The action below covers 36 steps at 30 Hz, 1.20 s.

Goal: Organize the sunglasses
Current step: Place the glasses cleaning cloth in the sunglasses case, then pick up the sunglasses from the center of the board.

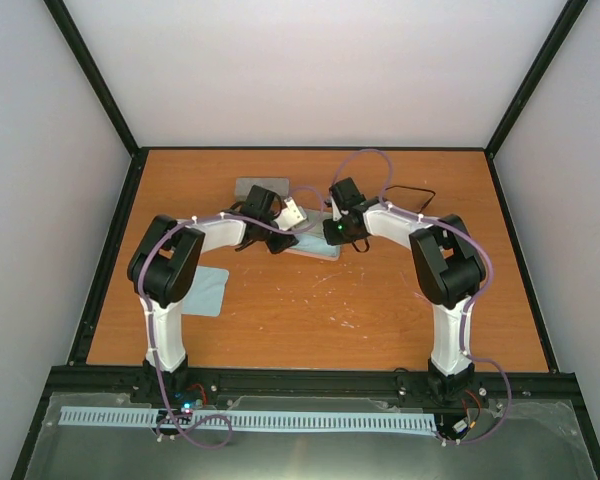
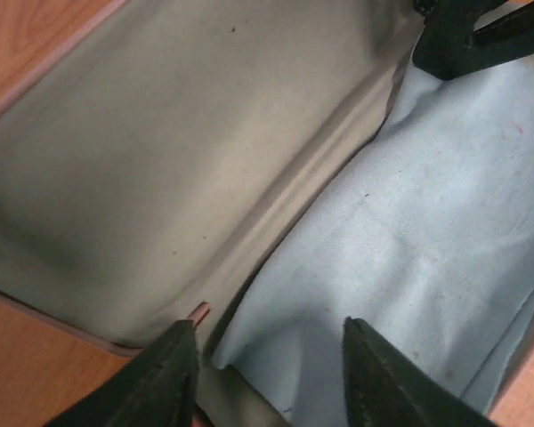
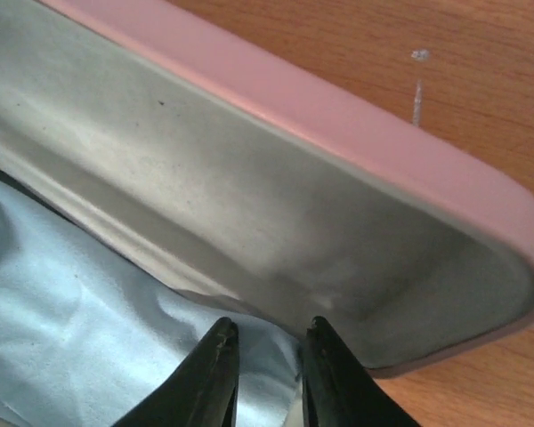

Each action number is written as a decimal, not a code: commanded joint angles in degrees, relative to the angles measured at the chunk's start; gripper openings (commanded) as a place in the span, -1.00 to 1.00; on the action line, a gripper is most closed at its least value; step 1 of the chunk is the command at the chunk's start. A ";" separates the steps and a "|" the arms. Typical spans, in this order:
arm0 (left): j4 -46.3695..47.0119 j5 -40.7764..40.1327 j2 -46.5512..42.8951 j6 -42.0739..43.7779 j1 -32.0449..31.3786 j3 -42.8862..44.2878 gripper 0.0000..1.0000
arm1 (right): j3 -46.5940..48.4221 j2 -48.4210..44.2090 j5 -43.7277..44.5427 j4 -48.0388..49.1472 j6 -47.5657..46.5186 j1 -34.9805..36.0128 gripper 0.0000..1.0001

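Note:
The sunglasses are a thin black outline on the table at the back right, apart from both grippers. A pink case lies open at the table's middle, grey lining up, with a light-blue cloth lying in one half. My left gripper is open, its fingertips spread just over the cloth by the hinge fold. My right gripper is narrowly open, with a corner of the cloth between its fingertips at the lid's edge. In the top view both grippers, left and right, meet over the case.
A shut grey case lies behind the left gripper. A second light-blue cloth lies flat at the left, beside the left arm. My right gripper's black fingers show at the top of the left wrist view.

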 commanded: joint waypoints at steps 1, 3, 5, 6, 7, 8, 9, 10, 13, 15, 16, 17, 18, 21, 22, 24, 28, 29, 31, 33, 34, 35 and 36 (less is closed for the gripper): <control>2.03 -2.30 -2.15 -0.13 0.56 -1.32 -0.01 | -0.87 -0.55 1.57 -1.03 0.58 0.61 -0.50; 2.28 -2.66 -2.80 -0.26 0.50 -1.63 0.15 | -1.25 -1.64 1.73 -0.65 0.77 0.80 -0.42; 2.86 -3.09 -3.66 -0.37 0.48 -2.15 0.34 | -1.73 -2.85 2.24 -0.51 1.14 0.92 -0.37; 3.14 -3.23 -4.08 -0.43 0.47 -2.49 0.40 | -2.01 -3.51 2.38 -0.51 1.38 0.97 -0.34; 3.32 -3.38 -4.47 -0.55 0.47 -2.77 0.44 | -2.44 -4.48 2.64 -0.46 1.64 1.01 -0.31; 3.48 -3.61 -4.89 -0.63 0.47 -3.07 0.48 | -2.91 -5.67 3.00 -0.48 1.98 1.02 -0.28; 3.63 -3.67 -5.22 -0.77 0.47 -3.23 0.50 | -3.53 -6.84 3.53 -0.40 2.62 1.02 -0.27; 3.67 -3.75 -5.48 -0.82 0.49 -3.41 0.53 | -3.93 -8.16 4.17 -0.57 2.85 1.02 -0.26; 4.27 -4.10 -6.21 -1.16 0.26 -4.10 0.70 | -5.75 -12.43 6.28 -0.88 4.25 0.93 -0.22; 4.52 -4.34 -6.47 -1.22 0.06 -4.40 0.73 | -6.64 -14.85 7.71 -1.48 4.99 0.84 -0.20; 4.61 -4.48 -6.73 -1.30 -0.01 -4.62 0.76 | -7.13 -16.18 8.56 -1.88 5.45 0.84 -0.20; 4.74 -4.54 -7.04 -1.35 -0.05 -4.81 0.78 | -7.74 -17.52 10.24 -2.38 6.08 0.84 -0.17; 4.96 -4.63 -7.43 -1.42 -0.10 -4.98 0.79 | -8.56 -19.16 11.49 -2.69 6.93 0.73 -0.11; 5.67 -5.10 -8.66 -1.87 -0.15 -5.59 0.89 | -11.34 -23.92 15.25 -5.79 10.63 -0.52 -0.05; 5.83 -5.19 -8.94 -2.06 -0.15 -5.72 0.93 | -12.73 -25.64 16.39 -7.08 12.25 -1.51 -0.04; 5.94 -5.37 -9.28 -2.29 -0.14 -5.89 0.96 | -16.89 -29.93 17.44 -9.67 15.95 -4.27 -0.02; 6.61 -5.60 -9.47 -2.75 -0.19 -6.36 0.97 | -25.38 -40.78 17.85 -13.88 20.34 -12.81 0.02; 6.65 -5.52 -9.47 -2.84 -0.21 -6.37 0.97 | -26.80 -42.89 18.39 -15.43 20.55 -14.23 0.05; 6.64 -5.31 -9.49 -2.92 -0.27 -6.37 0.97 | -28.43 -45.66 19.44 -19.48 20.35 -18.32 0.07; 6.86 -5.27 -9.50 -2.94 -0.27 -6.33 0.97 | -29.37 -47.34 20.69 -24.01 20.51 -21.18 0.07; 6.90 -5.31 -9.41 -3.01 -0.34 -6.24 0.97 | -29.88 -47.97 20.94 -25.12 20.46 -22.30 0.09; 6.86 -5.28 -9.36 -3.10 -0.38 -6.07 0.98 | -30.45 -48.48 21.19 -26.14 20.74 -23.72 0.09; 6.94 -5.39 -9.39 -3.07 -0.40 -6.03 0.98 | -30.74 -48.88 21.23 -26.89 20.90 -24.33 0.09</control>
